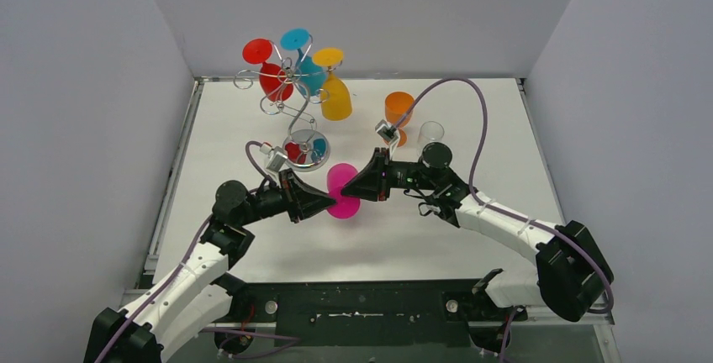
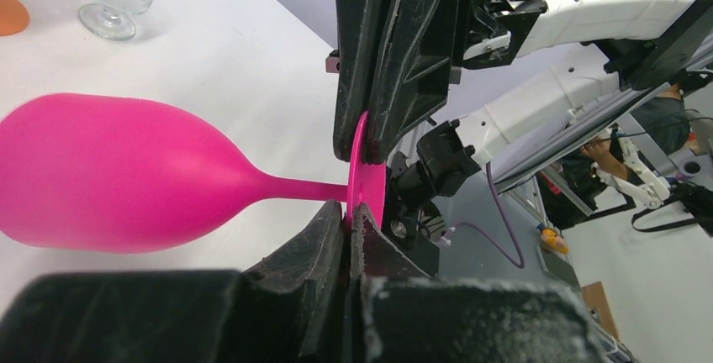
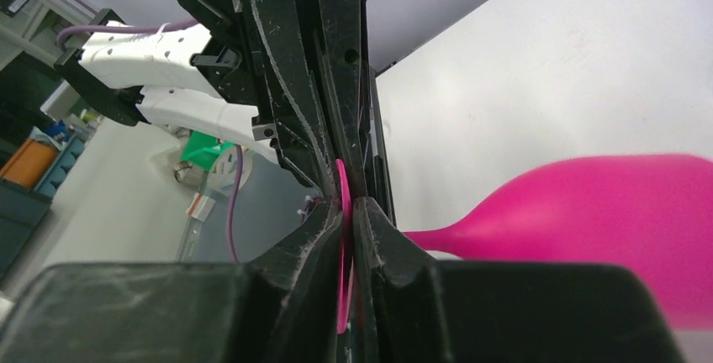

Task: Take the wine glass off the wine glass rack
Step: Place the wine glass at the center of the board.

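A pink wine glass lies on its side in the air over the table's middle, bowl away from the arms. My left gripper is shut on the lower rim of its foot disc. My right gripper is closing on the same disc from the opposite side, with its jaws not yet tight against the disc's two faces. The wine glass rack stands at the back left on its round shiny base. A red, a blue and a yellow glass hang upside down on it.
An orange glass and a small clear glass stand on the table to the right of the rack, just behind my right wrist. Grey walls close in the table on three sides.
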